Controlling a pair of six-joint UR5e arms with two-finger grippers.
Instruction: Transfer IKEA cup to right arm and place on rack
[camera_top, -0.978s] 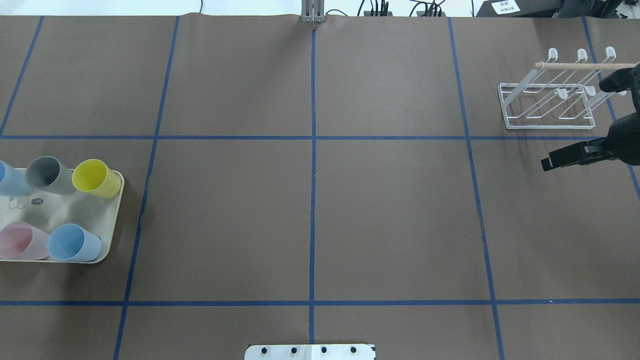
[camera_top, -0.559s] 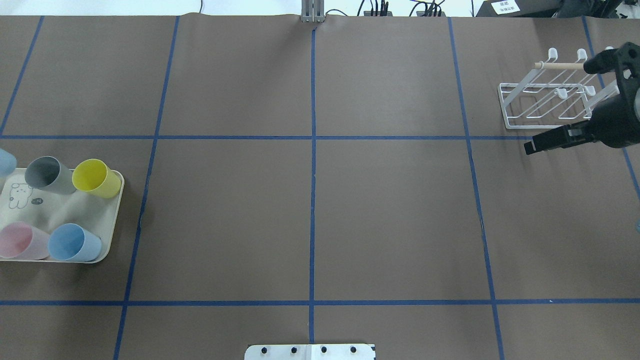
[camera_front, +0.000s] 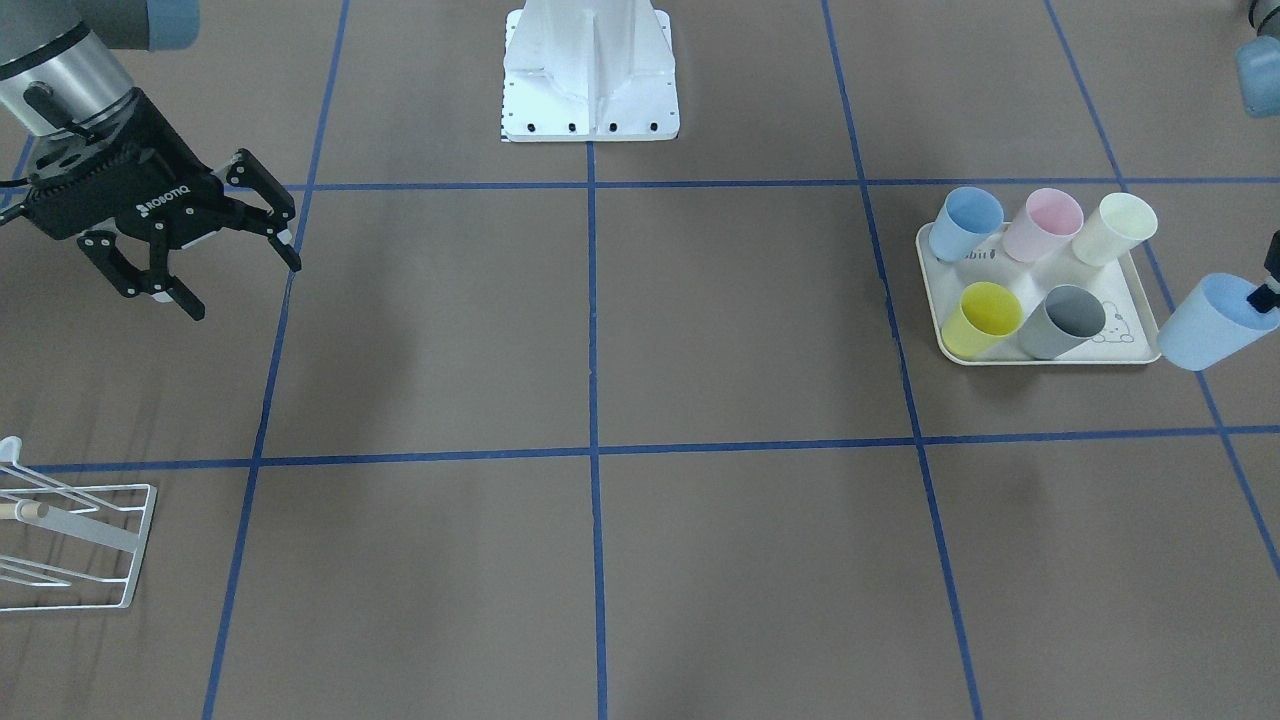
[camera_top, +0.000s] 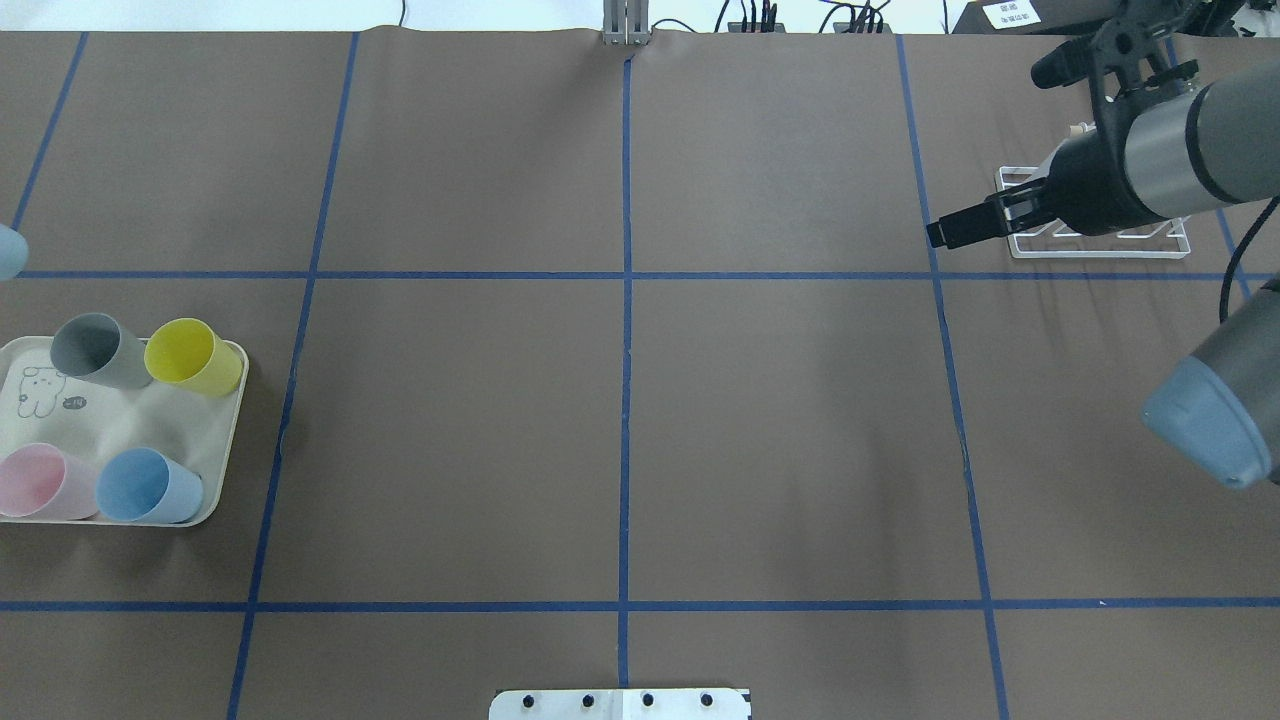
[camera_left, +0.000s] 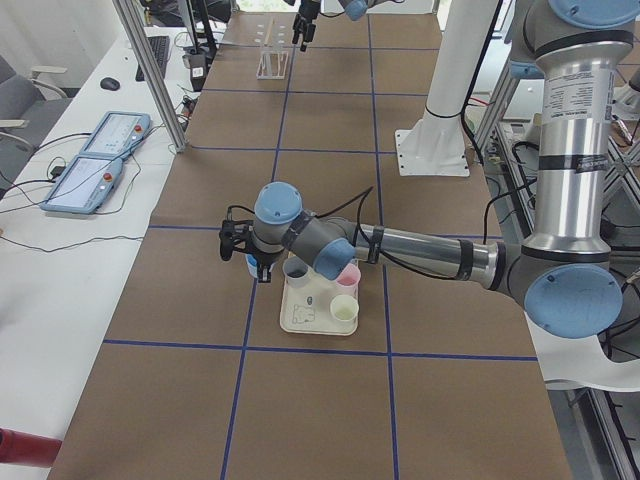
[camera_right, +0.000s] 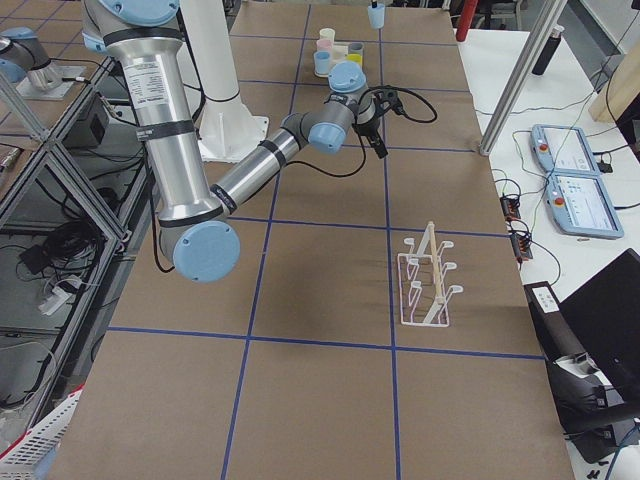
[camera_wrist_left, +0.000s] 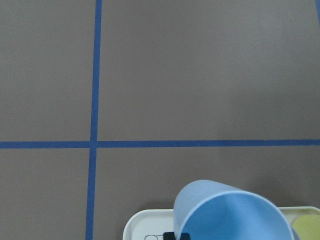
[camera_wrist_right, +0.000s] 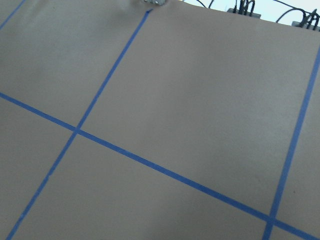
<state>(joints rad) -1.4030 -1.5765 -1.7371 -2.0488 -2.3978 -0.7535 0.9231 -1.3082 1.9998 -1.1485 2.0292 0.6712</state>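
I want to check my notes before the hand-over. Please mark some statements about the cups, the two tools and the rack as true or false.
1. The left tool holds a light blue cup off the tray. True.
2. The right tool is shut. False: it is open and empty.
3. The rack holds one cup. False: no cup is on it.
4. Five cups are on the tray. True.
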